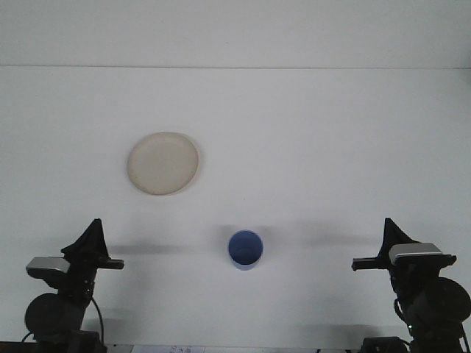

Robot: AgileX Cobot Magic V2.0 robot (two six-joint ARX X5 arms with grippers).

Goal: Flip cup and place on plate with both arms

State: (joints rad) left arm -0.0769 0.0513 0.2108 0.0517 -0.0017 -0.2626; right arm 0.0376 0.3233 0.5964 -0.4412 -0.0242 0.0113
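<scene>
A small blue cup (245,249) stands on the white table, near the front and at the middle. Its round top face shows a darker rim; I cannot tell whether that is the mouth or the base. A cream round plate (163,163) lies flat farther back and to the left, with nothing on it. My left gripper (94,239) is held well above the table at the front left, well to the left of the cup. High above the table at the front right is my right gripper (388,239), about as far from the cup. Neither gripper touches anything.
The white table (309,147) runs back to a pale wall at the far edge. Camera housings and cables of both arms fill the two bottom corners.
</scene>
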